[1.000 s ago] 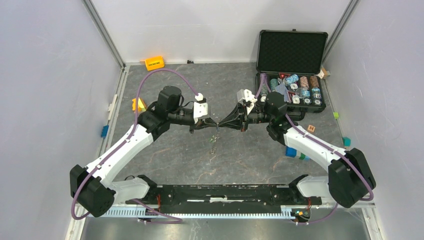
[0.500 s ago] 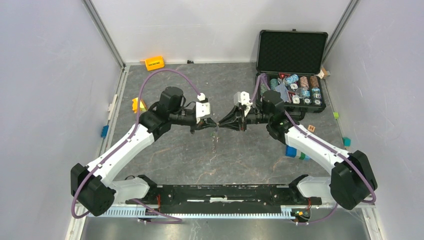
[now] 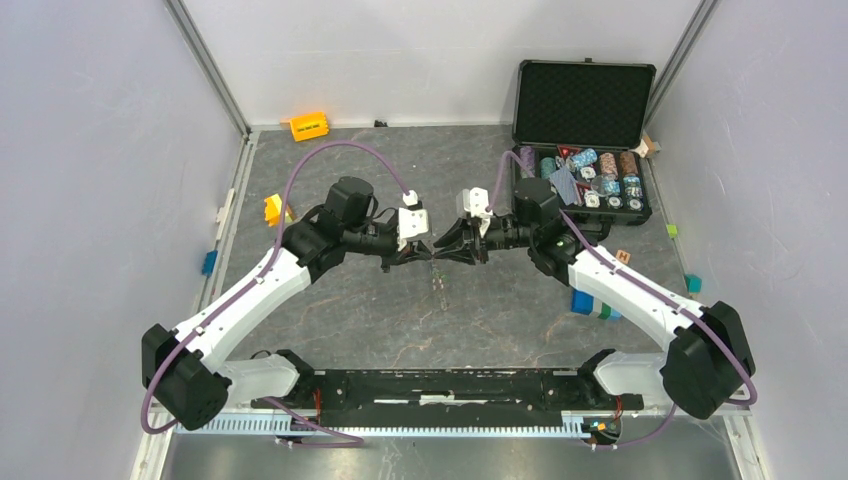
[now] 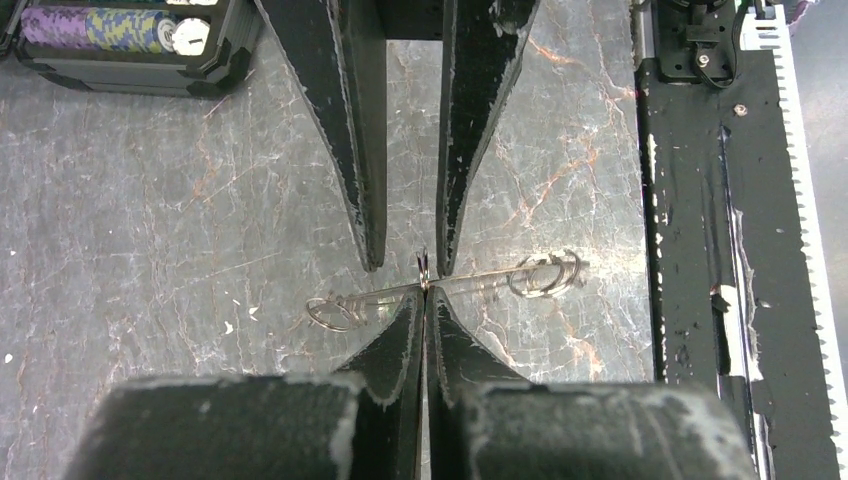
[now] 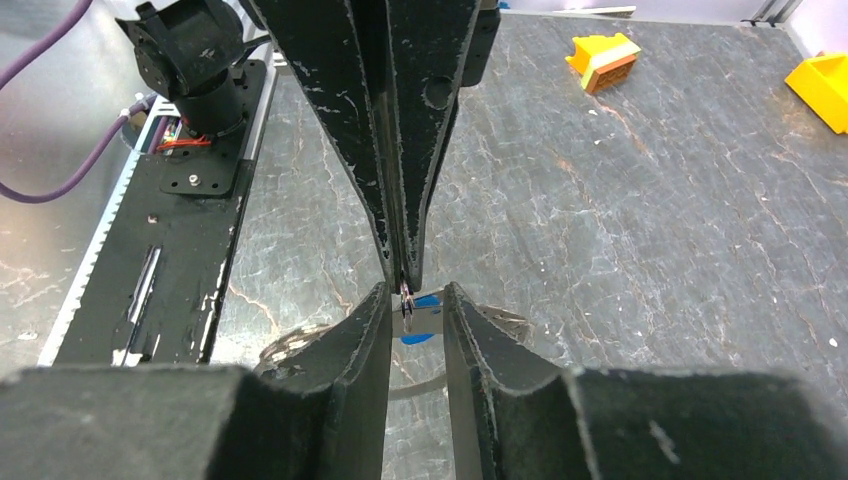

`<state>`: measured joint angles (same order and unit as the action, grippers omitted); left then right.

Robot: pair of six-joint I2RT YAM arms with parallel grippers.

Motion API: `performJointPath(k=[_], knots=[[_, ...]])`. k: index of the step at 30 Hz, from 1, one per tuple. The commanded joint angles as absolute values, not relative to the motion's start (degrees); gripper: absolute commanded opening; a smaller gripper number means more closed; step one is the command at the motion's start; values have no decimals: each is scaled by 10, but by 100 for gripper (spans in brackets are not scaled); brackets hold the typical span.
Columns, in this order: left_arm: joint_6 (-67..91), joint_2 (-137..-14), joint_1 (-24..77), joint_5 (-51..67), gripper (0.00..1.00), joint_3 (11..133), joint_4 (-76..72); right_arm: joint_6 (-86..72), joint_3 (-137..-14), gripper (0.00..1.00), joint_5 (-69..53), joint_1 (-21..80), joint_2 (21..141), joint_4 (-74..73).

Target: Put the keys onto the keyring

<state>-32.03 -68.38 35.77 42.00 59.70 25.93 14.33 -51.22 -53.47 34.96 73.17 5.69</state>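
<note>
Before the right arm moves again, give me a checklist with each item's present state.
1. Left gripper jaws shut on the keyring, a thin silver wire: ok.
2. Right gripper jaws open, one on either side of the left tips: ok.
3. Blue key threaded on the keyring: cannot tell. Blue shows between the right jaws, but where it joins the wire is hidden.
4. Green key in sight: not ok. No view shows it.
5. Poker chip case well apart from where the arms meet: ok.
</note>
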Motion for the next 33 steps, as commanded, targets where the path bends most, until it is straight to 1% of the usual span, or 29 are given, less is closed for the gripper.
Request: performJointPath(k=[1,4,8,12,15,23,28,31,33], knots=[[-320,-681,361,417,2,628,252,165,-531,30,-526,358,727,44],[-320,-681,361,417,2,629,252,172,-527,30,-525,359,726,40],[-318,-683,361,420,2,629,252,172,-528,23,-524,361,728,41],[-318,-684,362,422,2,628,252,172,-531,22,-523,364,731,40],[-318,-684,362,422,2,628,252,171,-533,18,-524,366,735,40],[-318,-685,364,422,2,628,252,173,-536,16,-521,371,741,38],[-318,-684,364,423,2,628,253,176,-537,4,-519,372,742,35],[-320,-684,364,423,2,628,255,177,-538,0,-519,372,742,33],[-319,-683,364,424,2,627,255,179,-538,0,-517,372,742,33]])
